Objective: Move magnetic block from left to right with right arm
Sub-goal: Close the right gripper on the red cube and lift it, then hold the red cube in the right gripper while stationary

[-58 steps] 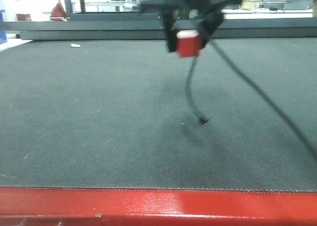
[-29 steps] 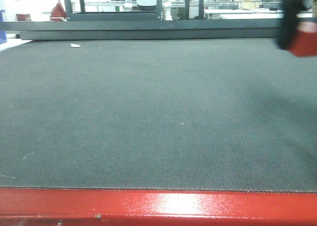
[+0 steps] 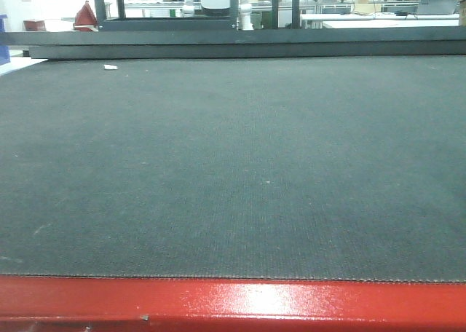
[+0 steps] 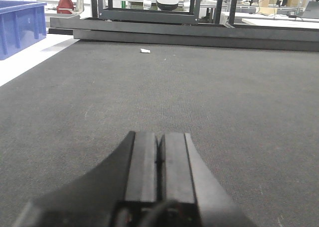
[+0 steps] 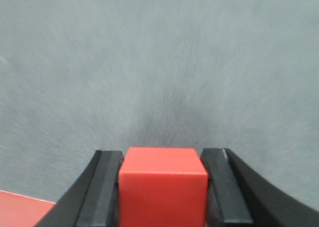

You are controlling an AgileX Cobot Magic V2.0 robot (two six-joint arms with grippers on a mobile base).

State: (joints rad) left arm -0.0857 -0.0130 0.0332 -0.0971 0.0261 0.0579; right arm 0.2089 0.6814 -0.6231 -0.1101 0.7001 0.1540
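In the right wrist view the red magnetic block sits between the two black fingers of my right gripper, which is shut on it above the grey mat. The front view shows neither the block nor the right arm. Low over the mat, my left gripper has its two pads pressed together with nothing between them.
A dark grey mat covers the table, with a red front edge. A small white scrap lies far left. A blue bin stands off the mat's left. Black metal frames line the back edge.
The right gripper with the red block swept from the mat's upper middle to the right and out of the front view. Its dangling cable left with it.
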